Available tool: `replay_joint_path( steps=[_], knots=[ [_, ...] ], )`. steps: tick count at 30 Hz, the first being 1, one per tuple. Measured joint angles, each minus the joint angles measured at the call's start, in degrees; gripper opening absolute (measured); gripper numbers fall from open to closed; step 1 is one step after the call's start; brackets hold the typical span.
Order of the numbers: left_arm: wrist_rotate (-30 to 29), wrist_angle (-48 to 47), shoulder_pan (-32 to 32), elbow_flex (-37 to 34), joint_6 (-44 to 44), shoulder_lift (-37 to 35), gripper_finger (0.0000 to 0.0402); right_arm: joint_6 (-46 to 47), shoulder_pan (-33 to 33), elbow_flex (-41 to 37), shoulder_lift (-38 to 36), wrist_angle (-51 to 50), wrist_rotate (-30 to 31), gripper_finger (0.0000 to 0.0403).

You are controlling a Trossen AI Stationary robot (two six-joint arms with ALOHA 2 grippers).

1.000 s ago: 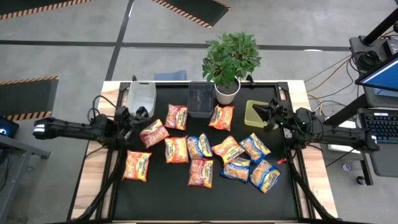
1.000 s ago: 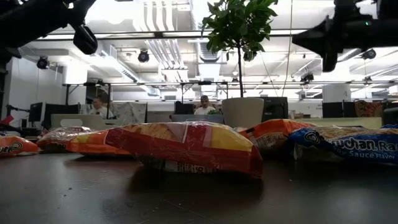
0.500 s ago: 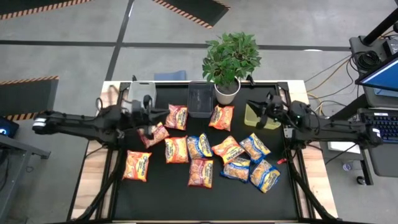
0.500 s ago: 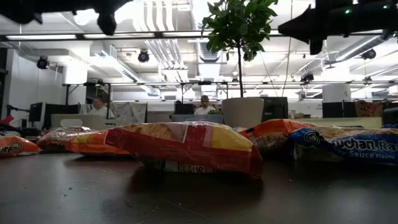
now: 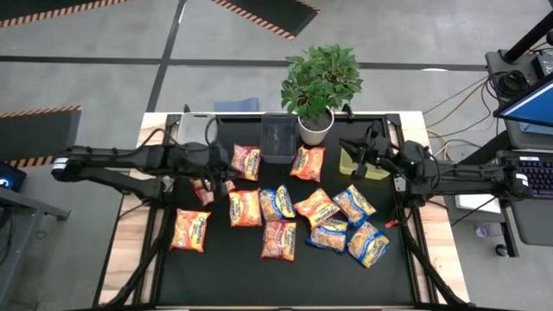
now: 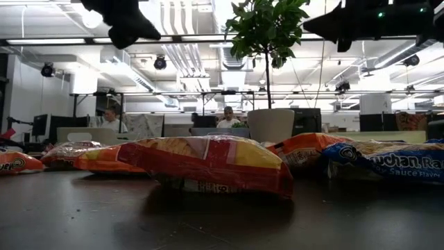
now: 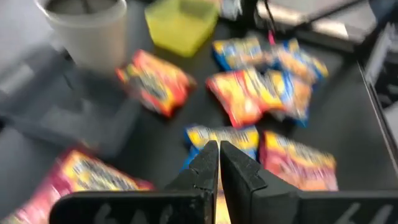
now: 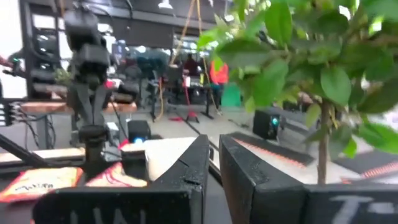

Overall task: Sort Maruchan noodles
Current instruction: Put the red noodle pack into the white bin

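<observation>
The left gripper (image 5: 212, 166) hangs above the left half of the black tabletop (image 5: 216, 259), over a red-orange packet (image 5: 207, 189) that its arm partly hides, fingers pressed together and holding nothing. To take that packet well, I judge it must first spread the fingers while high, then come straight down across the packet's short width so both pads catch the crinkled plastic, not the mat under it. The lone red-orange packet (image 5: 191, 230) near the left front lies well apart from the rest and looks like the easiest pick if the covered one proves awkward.

In the middle the Maruchan noodles (image 5: 285, 212) lie scattered, several overlapping; pulling one from under another may drag its neighbour, so top ones go first. Behind them stand a dark bin (image 5: 278, 138) and a potted plant (image 5: 320, 86), whose leaves an arm should avoid.

Further right, blue-and-yellow packets (image 5: 354, 225) cluster, touching each other. The right gripper (image 5: 357, 153) hovers over the green bin (image 5: 356, 161), fingers nearly pressed together, pinching nothing visible. It should stay clear while the left arm works.
</observation>
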Motion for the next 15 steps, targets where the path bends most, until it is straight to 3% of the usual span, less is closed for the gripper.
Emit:
replay_joint_path(
  steps=[6, 12, 15],
  knots=[
    [2.99, -8.67, -0.20, -0.55, -8.04, 1.20, 0.0000, -0.45, 0.00, 0.00, -0.07, 0.18, -0.72, 0.0029],
    [3.01, -14.69, -0.22, -1.74, -9.57, 1.12, 0.0002, -0.84, 0.00, 0.00, -0.13, 1.73, -0.71, 0.0029],
    [2.96, -17.99, -0.22, -1.74, -10.46, 1.08, 0.0020, -0.43, 0.00, 0.00, -0.09, 1.23, -0.71, 0.0029]
  ],
)
